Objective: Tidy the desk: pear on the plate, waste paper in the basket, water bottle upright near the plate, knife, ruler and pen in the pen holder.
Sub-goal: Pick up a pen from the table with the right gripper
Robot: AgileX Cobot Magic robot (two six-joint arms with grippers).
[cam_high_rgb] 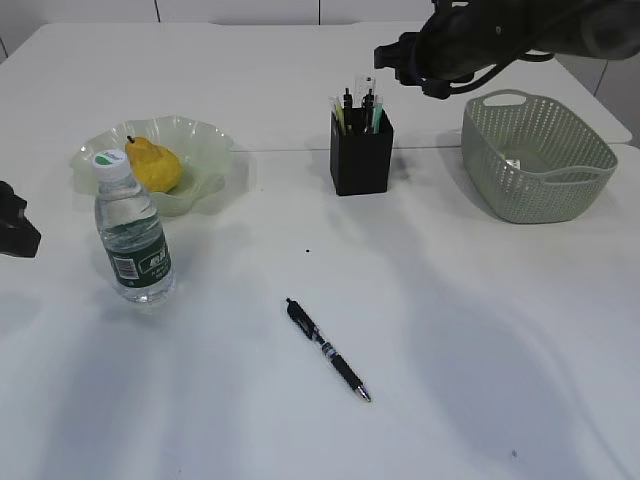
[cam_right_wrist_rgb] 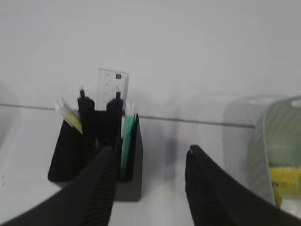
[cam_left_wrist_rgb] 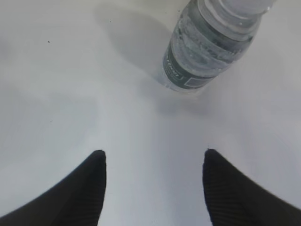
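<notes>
Above pen holder, right gripper fingers spread, empty; ruler inside. Left gripper spread nr water bottle.

Matt blk pen holder, clear-plastic water bottle

The exterior view looks down at a slant across the worktop from its near edge, taking in the bottle on the left through to the basket on the right. The left wrist view sits low and close, facing the bottle past its own end effector. The right wrist view looks forward and down at the pen holder from close by, with the basket to the holder's right. Each wrist view shares its landmark with the exterior view.
</notes>
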